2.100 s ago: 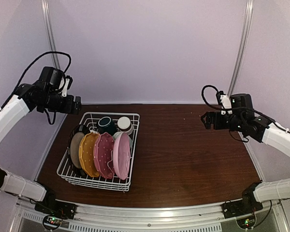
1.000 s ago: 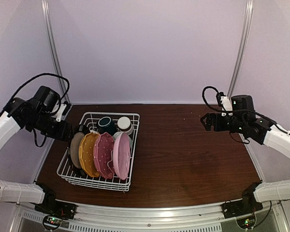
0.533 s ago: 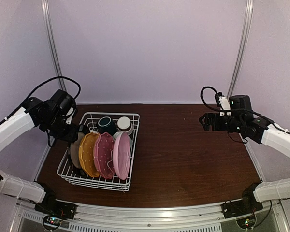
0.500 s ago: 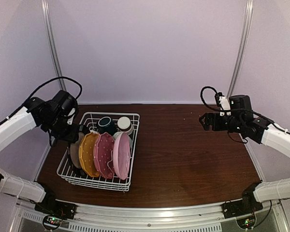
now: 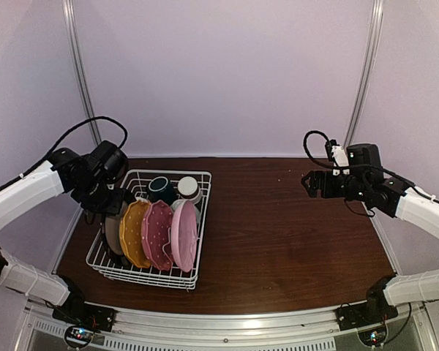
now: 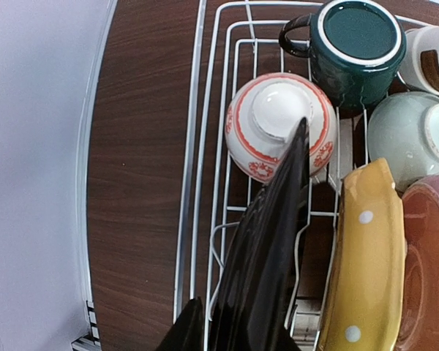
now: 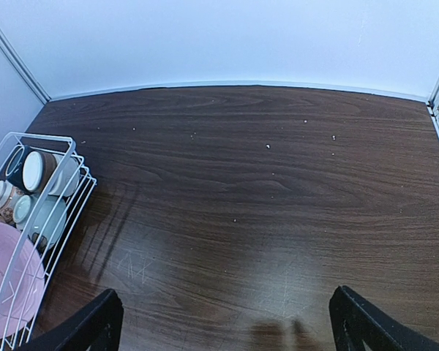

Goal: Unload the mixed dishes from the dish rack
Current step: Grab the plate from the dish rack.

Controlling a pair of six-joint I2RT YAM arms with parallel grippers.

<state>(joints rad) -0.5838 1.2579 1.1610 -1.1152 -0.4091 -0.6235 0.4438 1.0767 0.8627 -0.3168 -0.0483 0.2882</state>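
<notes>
The white wire dish rack [image 5: 168,172] stands at the table's left. In it, upright, are a dark brown plate [image 5: 113,228], a yellow dotted plate [image 5: 134,232], a red-pink dotted plate [image 5: 157,234] and a light pink plate [image 5: 184,234]. Behind them sit a dark green mug [image 5: 161,189] and a beige-brown cup [image 5: 189,187]. My left gripper [image 5: 110,205] straddles the dark plate's [image 6: 267,248] rim. One finger [image 6: 184,329] lies close beside it; the other is hidden. Beyond are a white-red bowl [image 6: 278,124] and a pale green bowl [image 6: 406,139]. My right gripper [image 5: 307,183] hangs open over bare table, far right.
Brown wood table [image 5: 293,234] stretches right of the rack. A narrow strip of table [image 6: 139,183] lies between the rack's left wall [image 6: 197,146] and the pale side wall. The rack's corner [image 7: 73,157] shows at the left of the right wrist view.
My left arm has swung down from above the rack's far left corner onto the dark brown plate, and its jaws have narrowed around the rim. The right arm has barely moved.
</notes>
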